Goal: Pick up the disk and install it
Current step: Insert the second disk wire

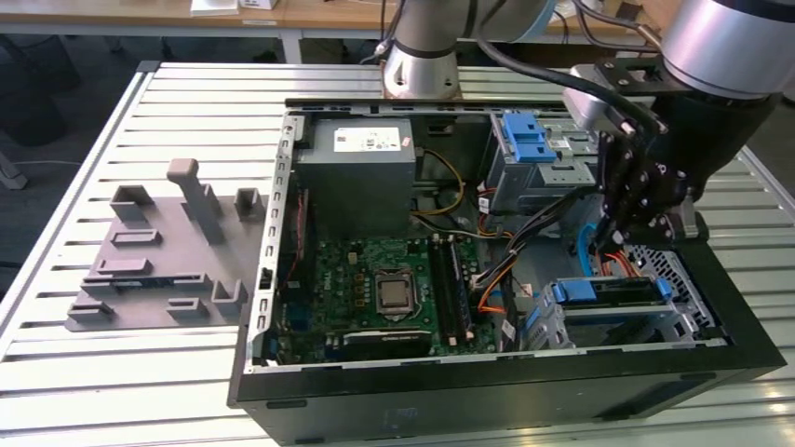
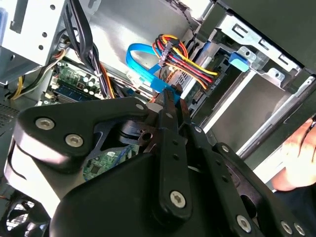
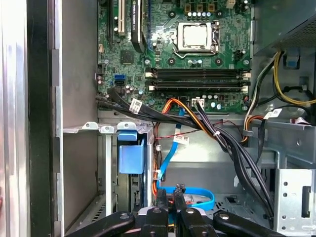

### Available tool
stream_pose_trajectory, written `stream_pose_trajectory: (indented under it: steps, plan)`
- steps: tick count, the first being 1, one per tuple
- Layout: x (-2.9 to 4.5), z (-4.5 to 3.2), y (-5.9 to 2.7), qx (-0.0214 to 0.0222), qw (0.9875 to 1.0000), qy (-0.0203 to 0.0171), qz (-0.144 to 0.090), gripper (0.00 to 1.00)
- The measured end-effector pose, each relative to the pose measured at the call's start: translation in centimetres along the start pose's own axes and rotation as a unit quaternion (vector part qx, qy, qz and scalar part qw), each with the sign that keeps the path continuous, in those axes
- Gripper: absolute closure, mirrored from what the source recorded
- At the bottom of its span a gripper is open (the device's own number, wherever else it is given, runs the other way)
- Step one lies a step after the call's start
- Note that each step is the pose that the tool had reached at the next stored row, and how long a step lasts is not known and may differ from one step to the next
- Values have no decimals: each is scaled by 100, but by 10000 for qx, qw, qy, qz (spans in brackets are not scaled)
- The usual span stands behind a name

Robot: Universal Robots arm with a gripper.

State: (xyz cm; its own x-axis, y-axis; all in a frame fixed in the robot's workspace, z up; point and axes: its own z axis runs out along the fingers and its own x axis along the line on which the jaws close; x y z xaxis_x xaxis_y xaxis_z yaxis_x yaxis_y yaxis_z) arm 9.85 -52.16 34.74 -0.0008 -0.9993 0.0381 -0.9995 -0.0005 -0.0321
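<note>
The end effector (image 1: 617, 244) is inside the open case (image 1: 497, 391), fingers pressed together beside the blue cable (image 3: 197, 193). The disk (image 1: 609, 296) sits in the lower bay

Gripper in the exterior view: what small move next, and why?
Probably a short straight lift. The disk already sits in the drive cage in its blue carrier, and the gripper hangs close above it beside the blue cable, so sideways travel could snag wiring.
</note>
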Motion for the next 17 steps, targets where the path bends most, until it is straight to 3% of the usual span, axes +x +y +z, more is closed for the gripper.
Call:
stream_pose_trajectory:
  steps: [13, 15, 17]
  plan:
    - [133, 47, 17, 24, 10000, -6, -67, 84]
    - [148, 53, 18, 25, 10000, -25, -66, 84]
    - [161, 59, 17, 25, 10000, -69, -65, 84]
